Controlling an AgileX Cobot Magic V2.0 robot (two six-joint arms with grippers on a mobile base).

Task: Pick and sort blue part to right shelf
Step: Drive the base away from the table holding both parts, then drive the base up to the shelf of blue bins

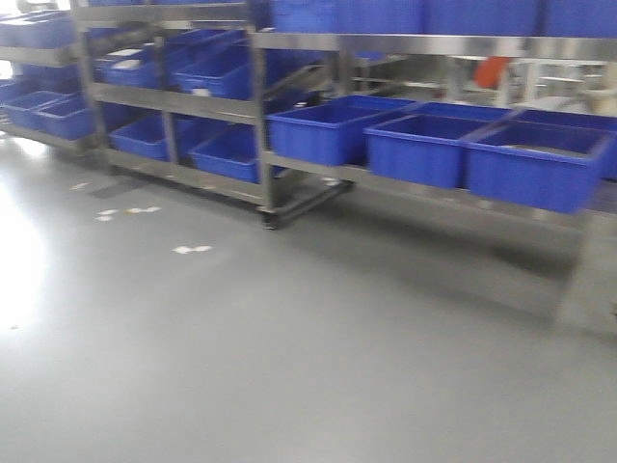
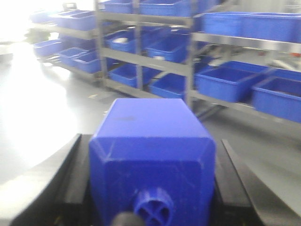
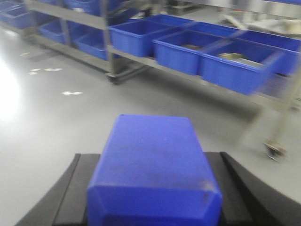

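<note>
Left tool [image 2: 151, 141] clamps blue part [image 2: 150, 165]; knob [image 2: 153, 212] seen there only.

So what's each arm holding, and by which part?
Left fingers clamp a blue part by its side walls; right fingers clamp a second blue part likewise.

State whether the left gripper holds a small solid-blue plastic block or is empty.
Holds it: the blue block sits wedged between the left gripper's black fingers, knob toward the camera.

The front view looks low across the floor [image 1: 289, 367] toward the right shelf [image 1: 424, 44]. The wrist views look forward from just behind the left gripper [image 2: 150, 141] and the right gripper [image 3: 150, 157]. Each is filled by a held block very close to the lens, the blue part [image 2: 150, 165] and a second blue block [image 3: 153, 169]. The same shelf stands well ahead of both.
</note>
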